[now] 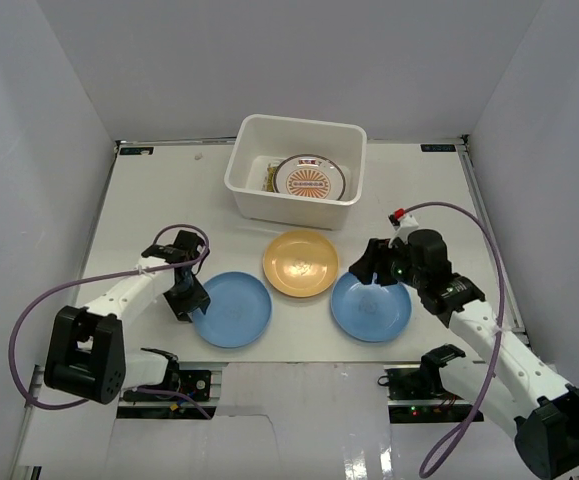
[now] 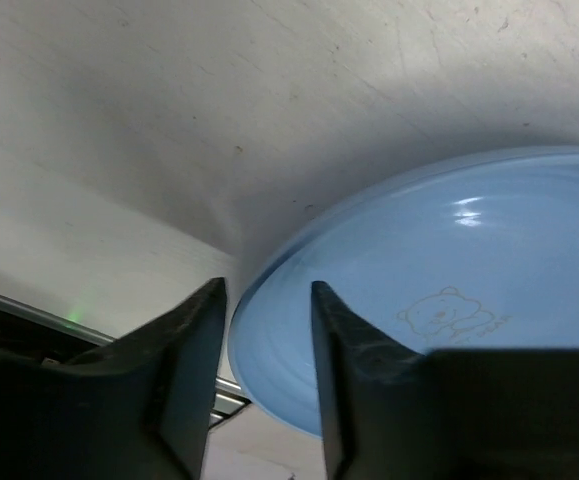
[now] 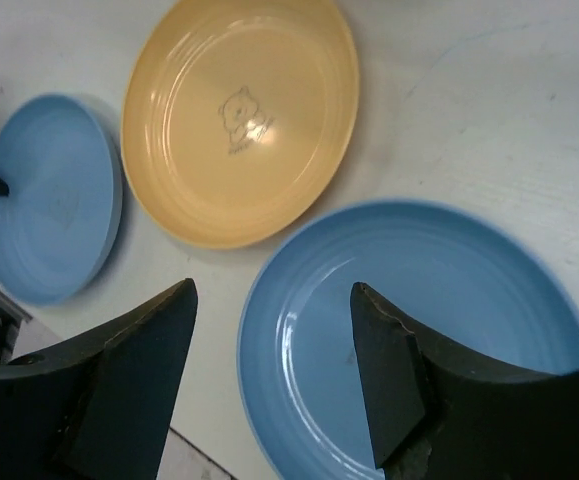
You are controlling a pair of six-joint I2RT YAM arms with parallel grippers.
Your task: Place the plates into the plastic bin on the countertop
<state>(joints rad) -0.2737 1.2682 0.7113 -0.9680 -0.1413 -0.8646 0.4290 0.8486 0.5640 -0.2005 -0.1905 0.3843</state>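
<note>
Left end effector (image 2: 266, 290) straddles a glossy blue plate rim; right end effector (image 3: 271, 290), open, is above another blue plate.

Blue plate (image 2: 469, 250) (faint bear outline) on off-white countertop (image 2: 169, 120), dark fingers (image 2: 184, 360) straddling its rim — set apart
</note>
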